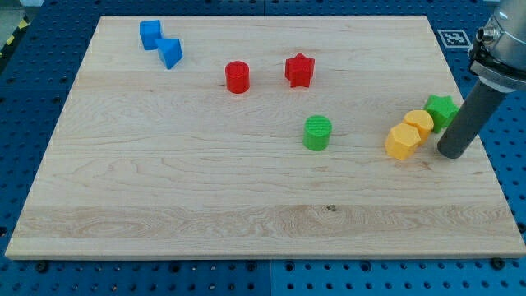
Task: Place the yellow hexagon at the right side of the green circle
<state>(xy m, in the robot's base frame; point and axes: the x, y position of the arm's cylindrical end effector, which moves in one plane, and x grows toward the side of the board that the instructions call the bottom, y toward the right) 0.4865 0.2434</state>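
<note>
The approach step looks in hand: my tip (450, 153), a bare rod that holds nothing (no jaws to open), sits just at three o'clock of the yellow hexagon (402, 141). The hexagon lies well apart from the green circle (317, 132), at its three o'clock. Next calls for a steady push toward nine o'clock.

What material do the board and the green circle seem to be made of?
The board looks like light wood with a matt finish: grain lines and a small dark knot show. The green circle seems to be plastic, perhaps printed: its colour is uniform and its side shows fine ridges. Neither can be confirmed by sight alone.
</note>
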